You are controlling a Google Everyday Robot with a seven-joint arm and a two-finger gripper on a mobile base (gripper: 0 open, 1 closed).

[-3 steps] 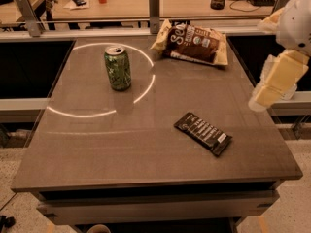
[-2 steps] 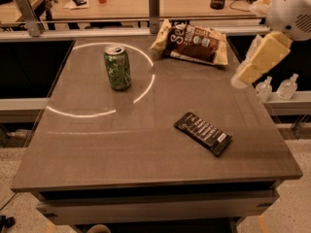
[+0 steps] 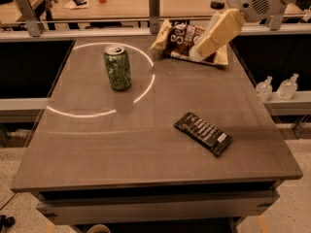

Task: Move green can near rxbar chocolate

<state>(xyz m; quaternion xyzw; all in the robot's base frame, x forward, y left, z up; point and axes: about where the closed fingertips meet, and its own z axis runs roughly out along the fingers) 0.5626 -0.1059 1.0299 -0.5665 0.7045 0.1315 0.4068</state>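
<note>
Small green leafy-patterned aluminium can (image 3: 117,68) stands upright at 10 o'clock on the grey tabletop (image 3: 97,149). Flat black-wrapped rxbar chocolate (image 3: 203,133) lies at 4 o'clock, well apart. Cream hand (image 3: 198,51) hovers at 1 o'clock over the brown snack bag (image 3: 177,35); apart or together, cannot tell. Can likely light, slick, dentable: grip gently mid-body.

The can (image 3: 117,67) stands rear left, rxbar chocolate (image 3: 203,133) front right, jaws over bag (image 3: 177,38).

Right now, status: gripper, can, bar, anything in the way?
Gripper above the snack bag, back right, away from the green can. Can upright, back left, apart from the chocolate bar at front right. Nothing stands between them.
</note>
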